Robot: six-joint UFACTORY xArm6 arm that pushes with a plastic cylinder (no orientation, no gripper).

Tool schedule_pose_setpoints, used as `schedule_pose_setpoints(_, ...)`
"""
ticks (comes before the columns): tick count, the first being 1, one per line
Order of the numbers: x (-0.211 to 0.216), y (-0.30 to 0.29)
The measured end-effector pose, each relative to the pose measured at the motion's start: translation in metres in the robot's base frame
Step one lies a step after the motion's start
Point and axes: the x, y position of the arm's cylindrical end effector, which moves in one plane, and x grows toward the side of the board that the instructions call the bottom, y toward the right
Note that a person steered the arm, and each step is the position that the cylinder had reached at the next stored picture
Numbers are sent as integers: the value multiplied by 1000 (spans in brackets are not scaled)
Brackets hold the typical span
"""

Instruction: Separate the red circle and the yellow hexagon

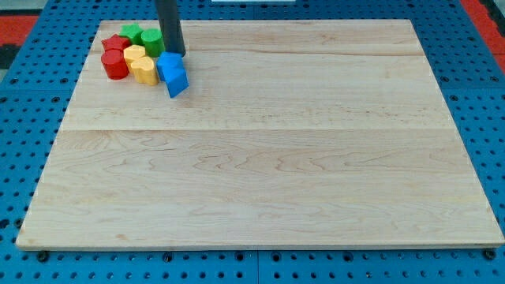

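The red circle (114,65) sits near the board's top left corner, touching the yellow hexagon (144,71) on its right. A second yellow block (133,54) lies just to the lower right of the hexagon. A red star-like block (116,42) and two green blocks (131,33) (151,40) are packed behind. Two blue blocks (169,63) (176,80) sit at the cluster's right side. My tip (174,52) stands at the cluster's upper right, just above the upper blue block and right of the green block, a short way to the right of the yellow hexagon.
The wooden board (260,158) lies on a blue perforated table (24,118). All the blocks are crowded near the board's top left edge. A red area (481,16) shows at the view's top right.
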Motion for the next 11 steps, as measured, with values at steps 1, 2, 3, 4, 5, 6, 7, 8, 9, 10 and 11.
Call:
schedule_pose_setpoints(1, 69, 0)
schedule_pose_setpoints(2, 123, 0)
schedule_pose_setpoints(3, 128, -13)
schedule_pose_setpoints(4, 116, -100)
schedule_pose_setpoints(5, 81, -109)
schedule_pose_setpoints(6, 58, -108)
schedule_pose_setpoints(7, 39, -99)
schedule_pose_setpoints(8, 25, -80)
schedule_pose_setpoints(9, 21, -108)
schedule_pose_setpoints(10, -8, -98)
schedule_pose_setpoints(11, -21, -52)
